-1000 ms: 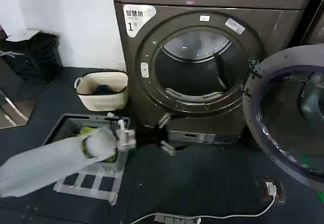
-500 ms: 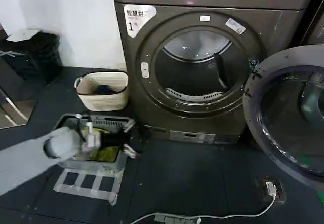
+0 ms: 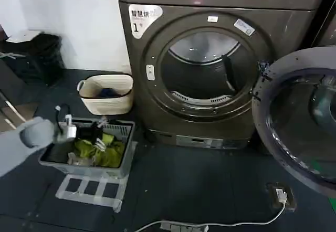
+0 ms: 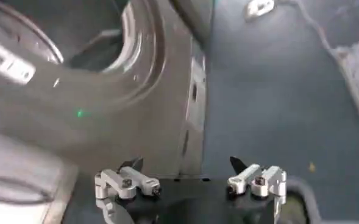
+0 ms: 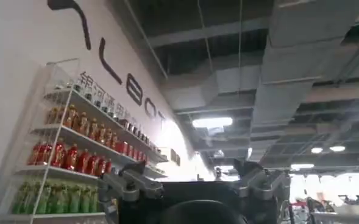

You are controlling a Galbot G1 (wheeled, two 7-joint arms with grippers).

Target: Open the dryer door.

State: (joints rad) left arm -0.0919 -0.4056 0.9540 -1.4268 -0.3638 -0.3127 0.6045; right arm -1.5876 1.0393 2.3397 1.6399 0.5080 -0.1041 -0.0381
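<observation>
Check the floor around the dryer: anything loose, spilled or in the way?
A white cable trails across the floor to a small plug box below the open dryer door. Nothing looks spilled.

A laundry demo corner inside a shop is showing here: a numbered dryer [image 3: 210, 69] is standing on dark flooring [image 3: 199, 190], with drink-stocked shelves [image 5: 69, 158] lining a wall.

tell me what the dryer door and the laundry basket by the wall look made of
Dryer door: likely dark tinted glass in a wide plastic or metal ring with a dull sheen. Laundry basket: cream, matte, soft-looking, probably fabric or woven rope; its rim sags slightly.
</observation>
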